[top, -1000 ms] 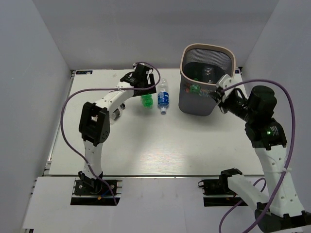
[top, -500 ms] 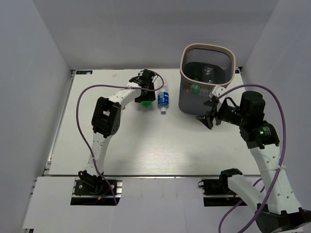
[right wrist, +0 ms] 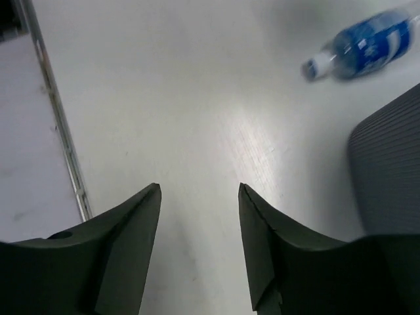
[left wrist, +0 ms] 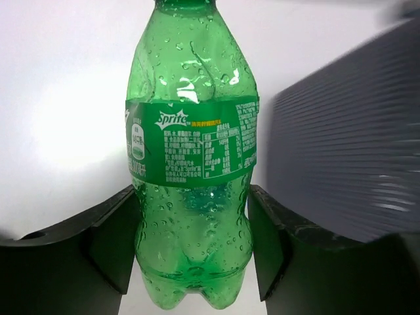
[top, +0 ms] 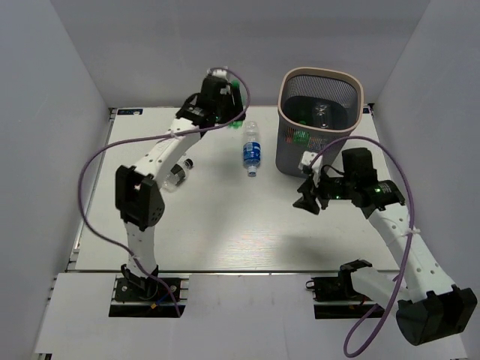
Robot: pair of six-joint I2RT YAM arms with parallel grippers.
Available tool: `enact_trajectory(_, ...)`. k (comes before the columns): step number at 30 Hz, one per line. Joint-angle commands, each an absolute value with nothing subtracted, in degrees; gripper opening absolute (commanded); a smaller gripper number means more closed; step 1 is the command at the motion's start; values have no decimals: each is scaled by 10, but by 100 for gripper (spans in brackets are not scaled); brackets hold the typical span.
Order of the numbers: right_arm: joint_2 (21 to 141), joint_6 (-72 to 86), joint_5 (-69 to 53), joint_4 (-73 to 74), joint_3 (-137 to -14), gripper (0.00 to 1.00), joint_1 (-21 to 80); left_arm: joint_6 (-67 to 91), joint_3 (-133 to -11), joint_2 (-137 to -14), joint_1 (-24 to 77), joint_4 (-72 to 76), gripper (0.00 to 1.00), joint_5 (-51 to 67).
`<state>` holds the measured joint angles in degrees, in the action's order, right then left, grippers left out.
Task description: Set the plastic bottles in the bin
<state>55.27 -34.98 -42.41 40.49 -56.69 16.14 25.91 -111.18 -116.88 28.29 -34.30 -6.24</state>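
The left pincer (left wrist: 193, 216) pinches a green Sprite bottle (left wrist: 190, 131) around its lower half, raised above the tabletop (top: 225, 225) just left of the bin (top: 321, 73). The right pincer (right wrist: 199, 190) hangs spread and empty over the tabletop in front of the bin. A blue-labelled bottle (top: 252, 150) lies on the tabletop left of the bin. Inside the bin lie a green bottle (top: 301, 120) and a clear bottle (top: 322, 112)

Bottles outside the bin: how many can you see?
3: green bottle in the left jaws; blue-labelled bottle lying on the table; clear bottle partly under the left arm. Others may be hidden.
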Motion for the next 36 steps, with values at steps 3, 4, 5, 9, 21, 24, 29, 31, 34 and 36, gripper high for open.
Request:
enact_trajectory(3, 569, -412, -371, 443, -512, 34, 185, 261, -1131, -1048, 297, -94, 19, 119)
enact_trajectory(4, 576, -417, -365, 444, -506, 0, 187, 269, -1131, -1048, 297, -32, 19, 167)
enact_trajectory(5, 577, -416, -360, 438, -489, 0, 190, 292, -1138, -1048, 302, -5, 19, 191)
enact_trajectory(9, 574, -415, -330, 421, -458, 0, 196, 357, -1189, -1105, 316, 71, 21, 270)
enact_trajectory(21, 564, -387, -309, 383, -445, 40, 199, 414, -1368, -1287, 367, 97, 98, 291)
enact_trajectory(24, 562, -378, -309, 367, -441, 90, 198, 414, -1360, -1279, 373, 102, 100, 273)
enact_trajectory(29, 589, -359, -328, 342, -443, 90, 205, 414, -1397, -1261, 373, 114, 100, 251)
enact_trajectory(31, 612, -354, -351, 349, -459, 90, 207, 414, -1397, -1245, 373, 123, 100, 244)
enact_trajectory(34, 641, -320, -352, 322, -479, 70, 212, 399, -1344, -1174, 367, 108, 100, 229)
enact_trajectory(36, 670, -269, -330, 282, -501, 6, 218, 359, -1275, -1118, 361, 12, 100, 195)
